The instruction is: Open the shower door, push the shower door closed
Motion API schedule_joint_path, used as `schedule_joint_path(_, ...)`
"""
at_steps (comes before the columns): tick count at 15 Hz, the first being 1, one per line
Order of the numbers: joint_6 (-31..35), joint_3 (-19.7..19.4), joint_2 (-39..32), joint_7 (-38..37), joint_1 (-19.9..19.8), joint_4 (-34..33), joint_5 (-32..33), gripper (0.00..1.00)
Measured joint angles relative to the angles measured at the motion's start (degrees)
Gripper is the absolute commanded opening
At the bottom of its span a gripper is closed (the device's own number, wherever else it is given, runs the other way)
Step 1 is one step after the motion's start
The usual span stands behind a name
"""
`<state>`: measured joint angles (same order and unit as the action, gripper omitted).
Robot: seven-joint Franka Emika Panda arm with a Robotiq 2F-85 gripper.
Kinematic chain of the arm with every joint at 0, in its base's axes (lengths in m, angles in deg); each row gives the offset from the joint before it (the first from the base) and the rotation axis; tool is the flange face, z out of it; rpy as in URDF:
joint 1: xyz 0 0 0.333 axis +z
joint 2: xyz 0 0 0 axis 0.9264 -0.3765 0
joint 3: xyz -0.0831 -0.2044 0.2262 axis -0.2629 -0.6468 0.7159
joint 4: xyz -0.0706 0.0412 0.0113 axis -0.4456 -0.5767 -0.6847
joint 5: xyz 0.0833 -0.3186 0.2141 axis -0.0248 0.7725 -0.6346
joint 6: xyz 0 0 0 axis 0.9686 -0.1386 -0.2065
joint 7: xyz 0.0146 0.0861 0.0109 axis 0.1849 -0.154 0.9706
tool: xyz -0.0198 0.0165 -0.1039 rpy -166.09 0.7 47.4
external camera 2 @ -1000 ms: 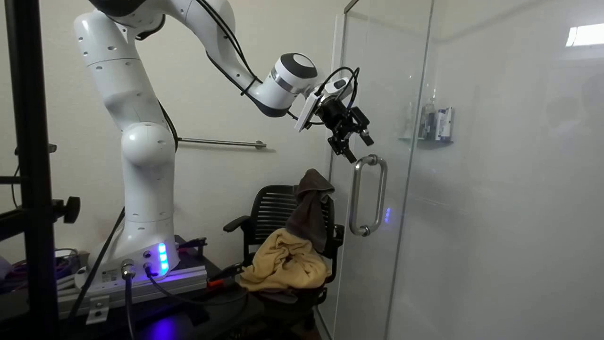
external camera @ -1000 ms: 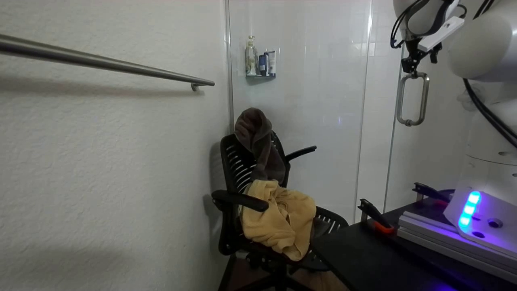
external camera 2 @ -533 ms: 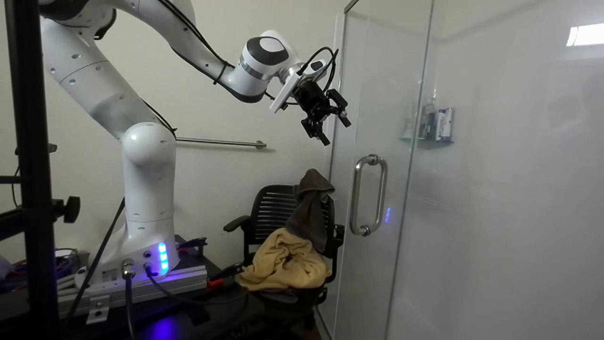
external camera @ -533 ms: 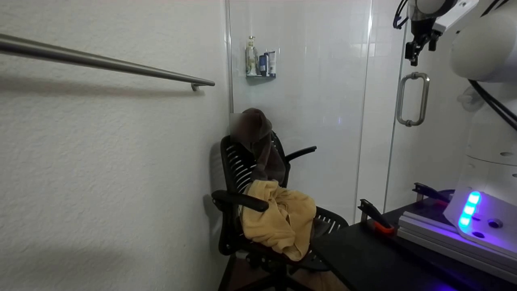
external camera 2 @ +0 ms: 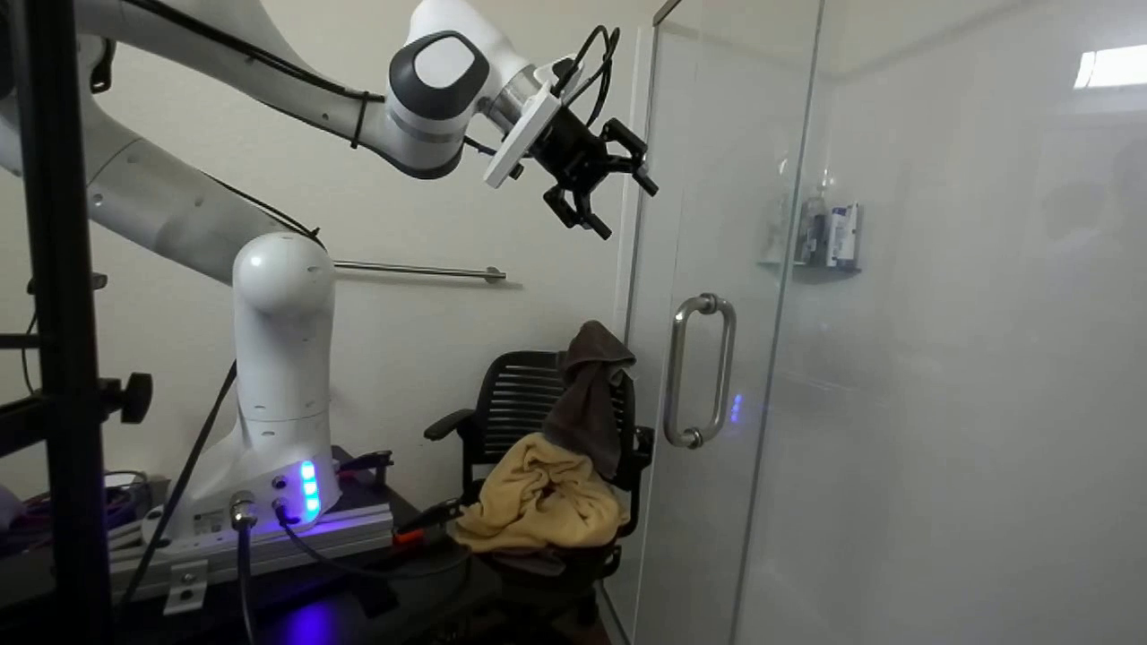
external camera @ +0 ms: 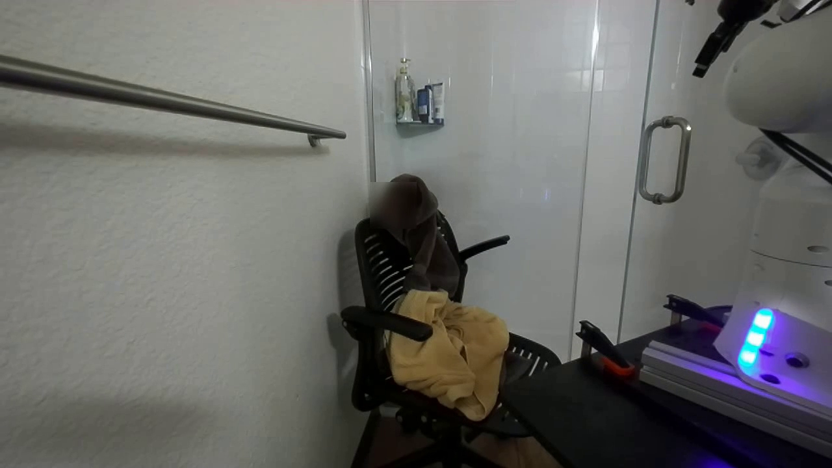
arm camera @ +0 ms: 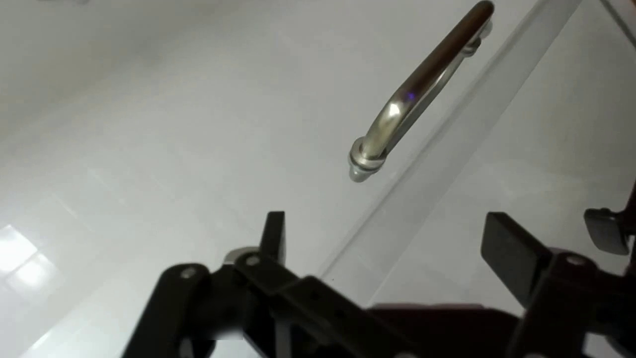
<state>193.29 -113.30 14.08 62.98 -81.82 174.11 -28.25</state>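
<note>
The shower door [external camera 2: 708, 520] is a tall clear glass panel; it also shows in an exterior view [external camera: 663, 260] and in the wrist view [arm camera: 223, 124]. Its silver loop handle [external camera 2: 675, 376] stands vertical on the glass, and shows in an exterior view [external camera: 684, 159] and in the wrist view [arm camera: 395, 107]. My gripper [external camera 2: 631, 212] is open and empty, above and apart from the handle. In the wrist view the gripper [arm camera: 385, 219] has its jaws wide apart, with the handle, glass and white wall beyond. I cannot tell whether the door is fully shut.
A black chair [external camera 2: 515, 385] with a brown towel [external camera 2: 582, 399] and a yellow towel [external camera 2: 538, 502] stands by the door. A grab bar [external camera: 169, 95] runs along the wall. The robot base sits on a black table [external camera: 585, 416]. A black post [external camera 2: 63, 269] stands near the arm.
My gripper has moved up and back from the handle toward the robot base, and the arm has leaned back. The gripper stays open. The shower door has not visibly moved.
</note>
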Motion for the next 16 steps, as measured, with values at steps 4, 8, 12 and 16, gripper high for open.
schedule_joint_path(4, 11.1, -10.4, 0.8, 4.9, 5.7, 0.6, -1.5, 1.0)
schedule_joint_path(8, 11.4, -10.5, 0.8, 5.0, 6.2, 0.4, -1.9, 1.0)
schedule_joint_path(12, 12.9, -9.9, -0.9, 4.5, 5.4, 0.6, -1.8, 1.0)
schedule_joint_path(16, 18.0, -9.1, -9.1, 1.2, 5.4, 0.1, -1.8, 1.0)
